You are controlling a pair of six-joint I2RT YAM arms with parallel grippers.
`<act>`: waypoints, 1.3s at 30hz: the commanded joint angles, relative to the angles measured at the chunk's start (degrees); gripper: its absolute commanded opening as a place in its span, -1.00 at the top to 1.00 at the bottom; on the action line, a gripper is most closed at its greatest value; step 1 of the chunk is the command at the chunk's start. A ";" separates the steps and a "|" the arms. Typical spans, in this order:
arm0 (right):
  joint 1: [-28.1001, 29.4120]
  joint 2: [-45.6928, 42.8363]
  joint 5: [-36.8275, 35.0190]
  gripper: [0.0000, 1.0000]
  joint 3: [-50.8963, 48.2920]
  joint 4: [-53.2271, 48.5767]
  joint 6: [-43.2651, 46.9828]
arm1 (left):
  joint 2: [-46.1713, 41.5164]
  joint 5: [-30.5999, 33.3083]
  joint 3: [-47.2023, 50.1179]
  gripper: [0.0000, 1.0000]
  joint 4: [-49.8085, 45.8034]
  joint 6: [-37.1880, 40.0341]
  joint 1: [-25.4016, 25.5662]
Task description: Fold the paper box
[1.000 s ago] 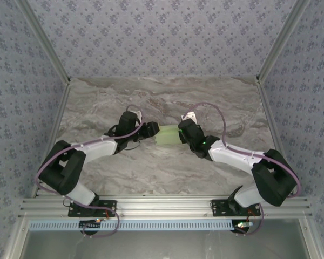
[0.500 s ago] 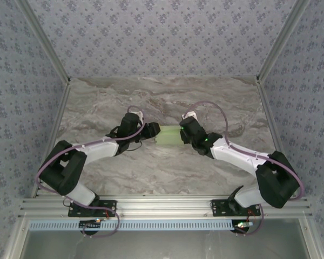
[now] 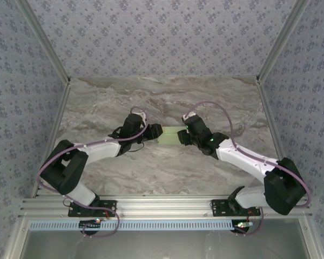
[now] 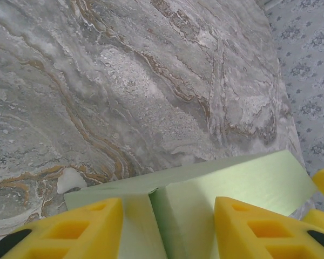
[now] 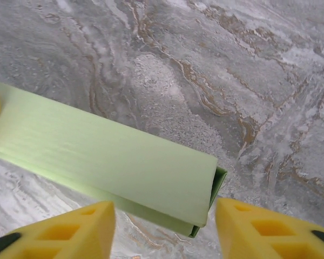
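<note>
The paper box [image 3: 169, 135] is a pale green, flattened sleeve at mid-table, between the two grippers. My left gripper [image 3: 154, 133] is shut on its left end. In the left wrist view the yellow fingers [image 4: 92, 224] sit on either side of the box [image 4: 232, 178], where a folded seam runs between them. My right gripper [image 3: 180, 136] stands open at the box's right end. From the right wrist, the box [image 5: 108, 156] lies ahead of the gripper [image 5: 164, 208], its open end showing an inner layer, and neither pad touches it.
The marble-patterned tabletop [image 3: 167, 167] surrounds the box. Patterned walls with metal posts [image 3: 270, 51] close in the back and sides. The aluminium rail [image 3: 162, 205] with both arm bases runs along the near edge.
My right gripper has opened and let go of the box's right end. Both grippers have drifted slightly to the right. The left gripper's hold is unchanged.
</note>
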State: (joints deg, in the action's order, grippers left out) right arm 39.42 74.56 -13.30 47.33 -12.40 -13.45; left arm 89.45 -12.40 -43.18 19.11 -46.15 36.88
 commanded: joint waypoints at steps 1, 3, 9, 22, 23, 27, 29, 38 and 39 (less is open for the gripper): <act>-0.70 -2.89 1.75 -0.15 2.02 -3.12 0.80 | 2.13 0.69 -0.12 0.06 -7.76 1.87 0.47; -1.79 -4.16 2.74 -0.17 1.92 -3.20 0.88 | 2.16 0.69 -0.31 0.06 -7.88 2.08 0.54; -9.92 -3.63 13.81 -0.19 2.50 -1.63 -0.45 | 1.96 0.92 -0.59 0.06 -8.45 2.41 0.61; -21.39 6.01 34.11 -0.12 1.25 5.55 -7.19 | 1.87 0.97 -0.82 0.05 -8.59 2.73 0.74; -21.56 6.32 34.37 -0.09 0.37 5.96 -7.45 | 1.96 0.93 -0.79 0.05 -8.57 2.73 0.74; -22.72 7.08 36.72 0.04 -4.06 9.89 -9.81 | 2.03 0.77 -0.42 0.05 -7.88 2.46 0.75; -22.89 7.40 37.60 0.11 -6.27 12.13 -11.15 | 2.14 0.43 -0.19 0.06 -7.77 2.34 0.76; -22.56 9.15 37.95 0.40 -12.56 16.34 -13.13 | 2.81 -3.06 2.24 0.22 -5.02 0.90 0.30; -22.59 9.49 37.78 0.42 -13.24 16.93 -13.25 | 3.13 -3.64 2.54 0.24 -4.52 0.60 0.38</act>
State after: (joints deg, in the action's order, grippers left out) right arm 16.51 80.75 25.87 38.24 9.58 -25.89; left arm 89.80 -13.08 -43.38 18.63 -45.50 36.86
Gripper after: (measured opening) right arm 0.297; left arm 0.386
